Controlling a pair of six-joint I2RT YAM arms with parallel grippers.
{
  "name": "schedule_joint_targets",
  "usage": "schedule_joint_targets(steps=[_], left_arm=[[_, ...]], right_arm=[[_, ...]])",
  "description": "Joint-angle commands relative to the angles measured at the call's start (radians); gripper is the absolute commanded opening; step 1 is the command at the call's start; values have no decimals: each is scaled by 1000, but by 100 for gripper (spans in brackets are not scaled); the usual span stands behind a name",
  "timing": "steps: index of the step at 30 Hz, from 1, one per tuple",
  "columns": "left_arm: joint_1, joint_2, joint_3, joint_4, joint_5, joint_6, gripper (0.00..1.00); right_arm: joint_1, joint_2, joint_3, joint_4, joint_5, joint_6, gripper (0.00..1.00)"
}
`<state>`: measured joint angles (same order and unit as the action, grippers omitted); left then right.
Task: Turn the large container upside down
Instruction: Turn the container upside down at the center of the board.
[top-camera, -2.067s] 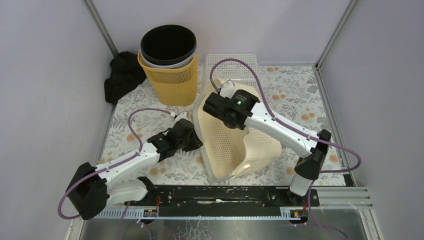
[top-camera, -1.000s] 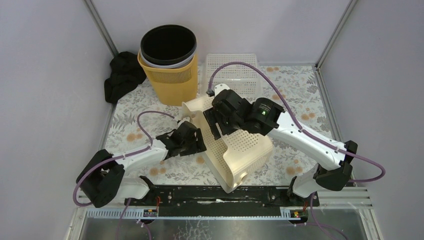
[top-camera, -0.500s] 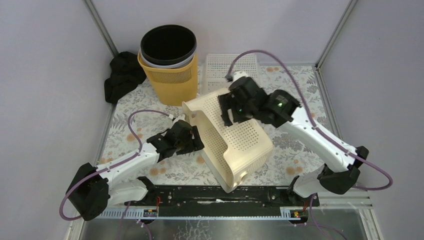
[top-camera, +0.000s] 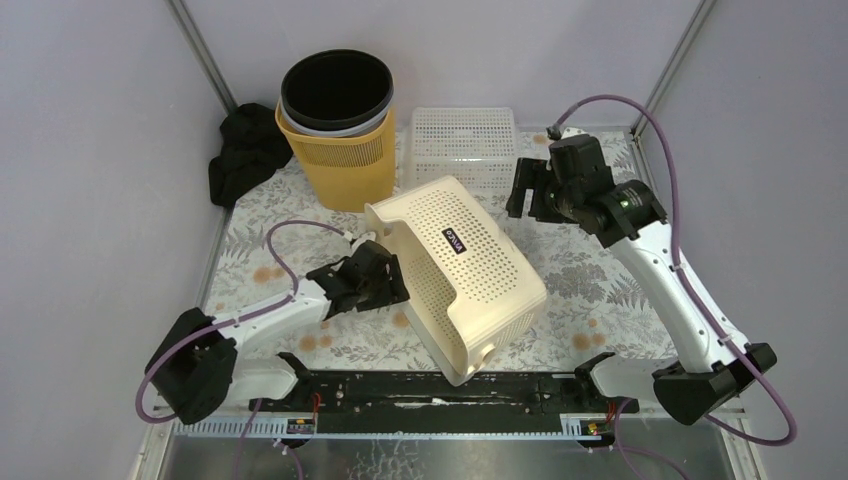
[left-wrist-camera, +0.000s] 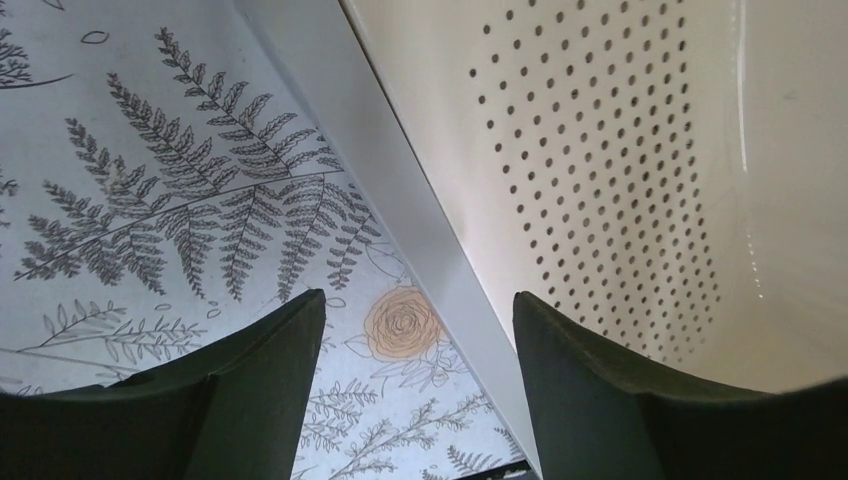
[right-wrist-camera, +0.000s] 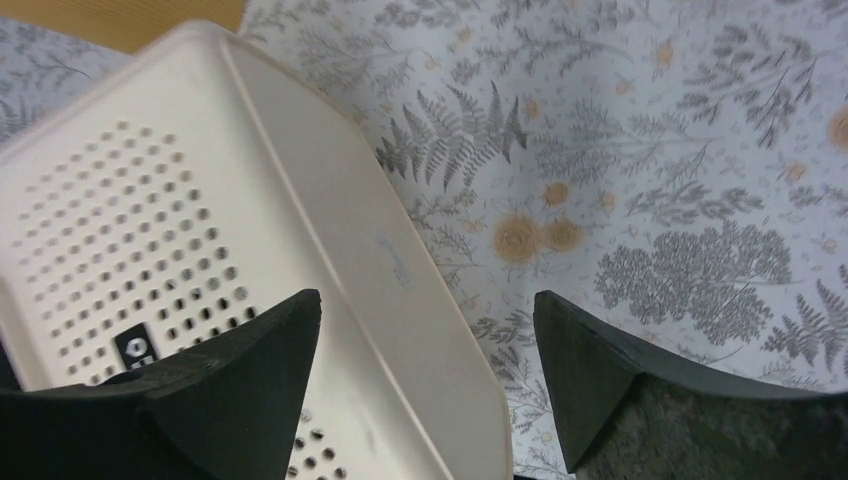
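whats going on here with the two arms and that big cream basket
Two robot arms are flipping the large cream container. It now lies on the floral table on its side, with a perforated side wall facing up and its mouth facing left. The left gripper sits open at the container's left rim, its fingers either side of the edge without clamping it. The right gripper hangs open above the table, clear of the container, near the small white basket.
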<state>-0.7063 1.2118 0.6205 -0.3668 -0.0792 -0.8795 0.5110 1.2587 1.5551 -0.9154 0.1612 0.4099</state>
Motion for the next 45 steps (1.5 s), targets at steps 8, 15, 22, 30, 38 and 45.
schedule_joint_targets(steps=[8,15,22,30,38,45], left_arm=[[-11,230,68,189,-19,14,74],[-21,411,188,224,-35,55,73],[-55,515,292,223,-24,68,73],[-97,494,308,213,-11,57,73],[-99,342,222,174,-27,45,77],[-98,244,180,146,14,40,85]], right_arm=[[-75,-124,-270,185,-328,61,79],[-77,-246,-333,126,-382,89,78],[-76,-324,-403,106,-370,127,77],[-76,-315,-368,113,-372,123,77],[-76,-309,-372,132,-378,127,77],[-75,-309,-367,132,-375,127,78]])
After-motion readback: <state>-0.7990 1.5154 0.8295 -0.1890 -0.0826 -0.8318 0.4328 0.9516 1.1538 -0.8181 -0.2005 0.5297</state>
